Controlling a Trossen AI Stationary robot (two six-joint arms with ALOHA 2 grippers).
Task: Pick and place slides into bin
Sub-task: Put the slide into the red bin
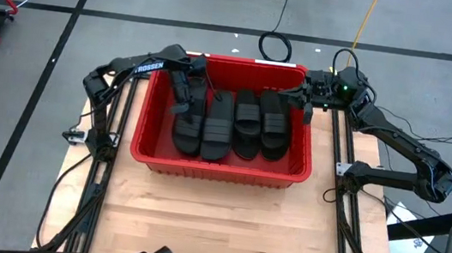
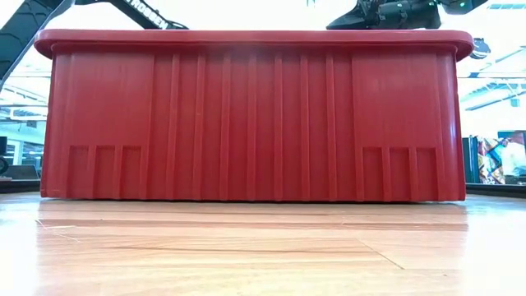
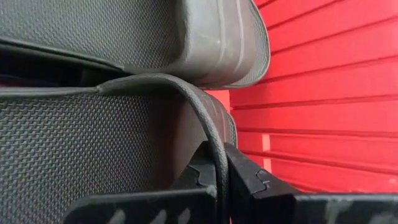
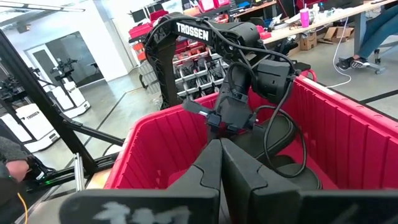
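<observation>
The red bin (image 1: 221,167) stands on the wooden table and fills the low view (image 2: 246,123). Several black slides (image 1: 248,125) lie side by side inside it. My left gripper (image 1: 185,97) reaches down into the bin's far left part and is shut on the edge of the broad strap of a slide (image 1: 188,129), whose textured sole (image 3: 74,162) shows close up. Another slide (image 3: 124,31) lies right beside it. My right gripper (image 1: 308,98) is shut and empty above the bin's far right rim; its wrist view (image 4: 221,165) looks across the bin at the left arm. My left gripper pinches the edge of the slide's broad strap (image 3: 212,149) between its two fingers (image 3: 249,177). The fingers come from above, slanting down into the bin. The slide stays inside the bin next to the others; I cannot tell whether it rests on the bin's floor.
The bin's tall walls (image 4: 348,118) stand around the left gripper. Bare wooden table (image 1: 214,220) lies in front of the bin. Cables (image 1: 275,46) lie on the floor past the table's far edge. Papers (image 1: 408,244) lie at the right.
</observation>
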